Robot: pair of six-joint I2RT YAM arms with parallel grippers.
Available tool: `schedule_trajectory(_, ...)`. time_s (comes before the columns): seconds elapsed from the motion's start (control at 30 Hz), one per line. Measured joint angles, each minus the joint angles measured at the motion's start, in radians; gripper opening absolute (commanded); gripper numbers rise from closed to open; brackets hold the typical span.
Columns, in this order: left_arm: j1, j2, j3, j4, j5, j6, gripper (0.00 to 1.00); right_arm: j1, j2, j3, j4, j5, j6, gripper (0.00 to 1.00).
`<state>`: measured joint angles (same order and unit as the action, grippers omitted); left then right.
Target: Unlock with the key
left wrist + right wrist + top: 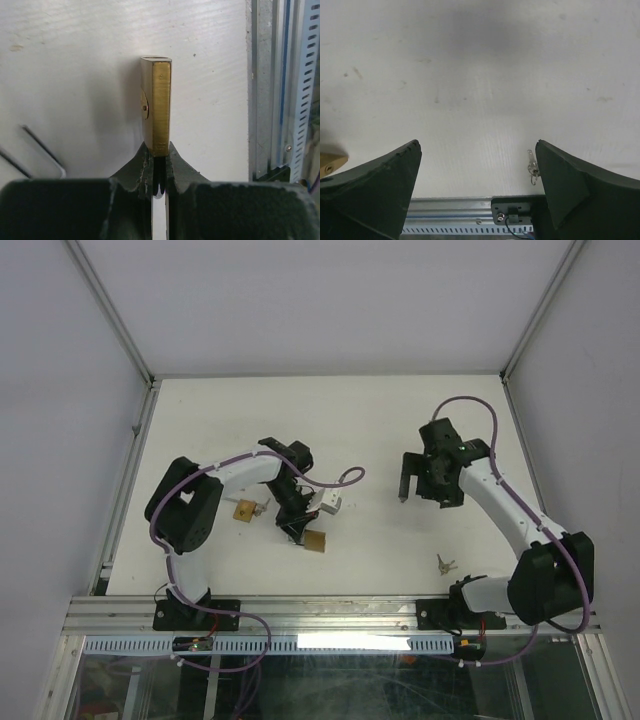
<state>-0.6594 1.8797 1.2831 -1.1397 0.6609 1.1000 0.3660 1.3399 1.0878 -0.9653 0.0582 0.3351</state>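
My left gripper (pixel 299 530) is shut on a brass padlock (pixel 314 542), pinching it at the shackle end; the lock's body sticks out edge-on past the fingers in the left wrist view (pixel 159 107), close over the white table. A small bunch of keys (pixel 444 563) lies on the table near the right arm's base; it also shows in the right wrist view (pixel 533 166), beside the right finger. My right gripper (pixel 418 488) is wide open and empty, held above the table, apart from the keys.
A second brass piece (pixel 244 510) lies left of the left gripper. A purple cable (pixel 340 480) loops over the table by the left wrist. The table's front metal rail (pixel 330 612) runs just in front of the keys. White walls close in the back and sides.
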Motion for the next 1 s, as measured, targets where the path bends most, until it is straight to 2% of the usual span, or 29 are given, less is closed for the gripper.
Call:
schedule_trajectory(0.2,0.014,-0.023,-0.098,-0.039,0.024,-0.058,0.00,-0.153,-0.087,-0.130,-0.080,0.085,0.199,0.71)
schedule_trajectory(0.3,0.043,-0.024,-0.146,-0.057,0.056,-0.086,0.00,-0.180,-0.116,-0.175,-0.126,0.128,0.321,0.58)
schedule_trajectory(0.47,0.099,-0.001,-0.174,-0.069,0.077,-0.125,0.00,-0.188,-0.081,-0.196,-0.213,0.172,0.518,0.60)
schedule_trajectory(0.57,0.112,0.037,-0.173,-0.068,0.078,-0.152,0.13,-0.189,-0.026,-0.205,-0.254,0.184,0.605,0.60)
schedule_trajectory(0.77,0.113,0.067,-0.187,-0.058,0.047,-0.209,0.28,-0.190,-0.001,-0.253,-0.302,0.174,0.744,0.60)
schedule_trajectory(0.93,0.118,0.059,-0.188,-0.079,0.056,-0.253,0.53,-0.191,0.004,-0.282,-0.322,0.150,0.808,0.59)
schedule_trajectory(0.97,0.118,0.055,-0.188,-0.083,0.057,-0.256,0.63,-0.191,0.007,-0.282,-0.323,0.145,0.816,0.59)
schedule_trajectory(1.0,0.119,0.050,-0.188,-0.090,0.057,-0.261,0.66,-0.191,0.012,-0.283,-0.323,0.137,0.829,0.57)
